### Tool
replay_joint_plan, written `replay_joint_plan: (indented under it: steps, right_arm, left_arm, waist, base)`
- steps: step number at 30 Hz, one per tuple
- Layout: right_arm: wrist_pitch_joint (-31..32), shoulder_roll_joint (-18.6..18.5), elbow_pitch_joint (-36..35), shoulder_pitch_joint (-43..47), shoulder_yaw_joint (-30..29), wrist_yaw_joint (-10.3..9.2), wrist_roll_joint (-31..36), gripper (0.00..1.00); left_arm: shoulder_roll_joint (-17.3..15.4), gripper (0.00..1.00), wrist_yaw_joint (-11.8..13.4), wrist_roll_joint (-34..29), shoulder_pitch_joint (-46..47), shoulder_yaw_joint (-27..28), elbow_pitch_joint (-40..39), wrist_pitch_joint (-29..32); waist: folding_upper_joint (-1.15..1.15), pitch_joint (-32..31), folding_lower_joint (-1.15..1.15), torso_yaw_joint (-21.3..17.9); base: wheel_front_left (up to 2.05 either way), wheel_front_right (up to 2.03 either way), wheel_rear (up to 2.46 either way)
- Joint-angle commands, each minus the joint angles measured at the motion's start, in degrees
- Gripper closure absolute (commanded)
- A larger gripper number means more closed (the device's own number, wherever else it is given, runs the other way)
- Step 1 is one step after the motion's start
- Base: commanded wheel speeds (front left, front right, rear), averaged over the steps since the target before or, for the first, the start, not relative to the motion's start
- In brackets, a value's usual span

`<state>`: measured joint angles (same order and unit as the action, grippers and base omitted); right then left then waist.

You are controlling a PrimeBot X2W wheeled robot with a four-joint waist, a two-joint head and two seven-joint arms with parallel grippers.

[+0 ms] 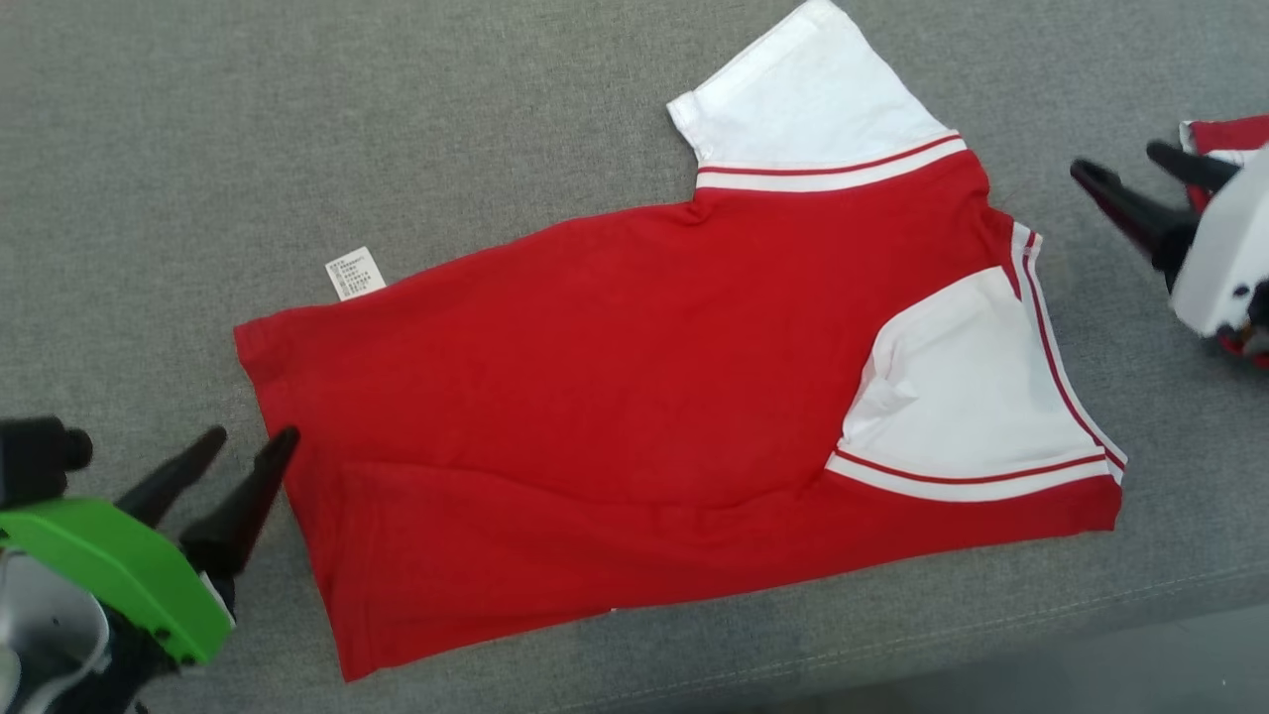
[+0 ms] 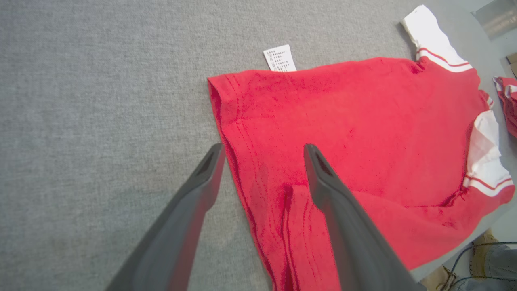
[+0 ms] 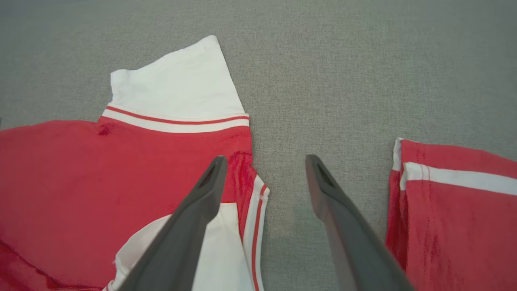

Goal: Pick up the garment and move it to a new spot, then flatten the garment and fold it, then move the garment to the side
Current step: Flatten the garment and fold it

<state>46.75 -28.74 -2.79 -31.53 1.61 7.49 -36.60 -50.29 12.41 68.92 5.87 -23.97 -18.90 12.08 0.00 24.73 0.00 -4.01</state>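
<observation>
The garment [image 1: 634, 397], a red T-shirt with white sleeves, lies spread on the grey table, one long side folded over so one sleeve rests on the body. A white care label [image 1: 355, 273] sticks out near its hem. My left gripper [image 1: 253, 444] is open at the hem's edge, between its corners; in the left wrist view the left gripper [image 2: 262, 150] straddles the hem edge of the garment [image 2: 363, 121], holding nothing. My right gripper [image 1: 1125, 164] is open just right of the collar end; in the right wrist view the right gripper [image 3: 264, 161] hovers over the collar edge of the garment [image 3: 121, 169].
A second red and white garment [image 1: 1224, 134] lies at the right, behind my right gripper, seen folded in the right wrist view [image 3: 456, 202]. The grey table [image 1: 297, 119] has its front edge [image 1: 1091, 615] near the shirt's lower side. Cables and a shoe [image 2: 480, 258] show below the table edge.
</observation>
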Motion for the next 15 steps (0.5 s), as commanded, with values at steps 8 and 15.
replay_joint_plan:
  steps: [8,15]
  right_arm:
    - [-1.84,8.23,14.39,-23.78,4.92,0.00,9.02,0.00]
    - [-5.63,11.19,26.69,-33.72,8.91,0.00,13.55,0.00]
  left_arm:
    - [4.11,0.00,-0.19,-3.41,18.18,-2.89,8.14,6.86]
    - [7.55,0.00,-2.93,-6.34,23.54,-8.33,14.88,10.22]
  waist:
    - [0.00,12.60,0.00,2.72]
    - [0.00,15.13,0.00,5.75]
  base:
    - [0.00,0.00,0.00]
    - [0.00,0.00,0.00]
